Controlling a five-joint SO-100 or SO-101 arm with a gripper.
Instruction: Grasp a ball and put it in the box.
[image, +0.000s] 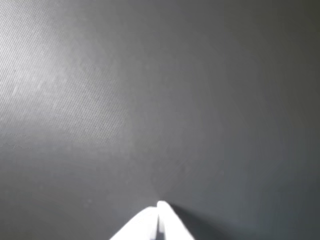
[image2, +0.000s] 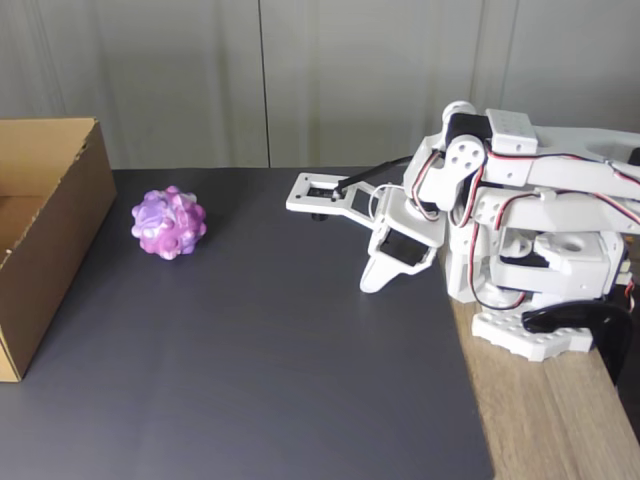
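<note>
Dark grey matting (image2: 270, 360) is covering most of the table in the fixed view; a strip of pale wood (image2: 545, 420) is showing at its right edge, and the white arm's base (image2: 530, 335) is sitting on that strip. Taking the ball (image2: 168, 223) as the landmark: it is lying on the mat, knobbly and marbled purple, pink and white, with nothing touching it; the box (image2: 60, 215) is standing just to its left, brown corrugated card, near it but apart, its left side running out of the picture so that much of its inside is hidden. Well to the right of the ball, the arm is folding low over the mat; the gripper (image2: 372, 283) is pointing left, its white tip sitting close to the mat or touching it, which of the two I cannot tell. In the wrist view the gripper (image: 159, 206) is entering from the bottom edge, cut off below; its two white fingers (image: 172, 220) are lying pressed together with only a thin seam between them, holding nothing; beyond them the mat is looking blurred, with a pale sheen towards the upper left.
</note>
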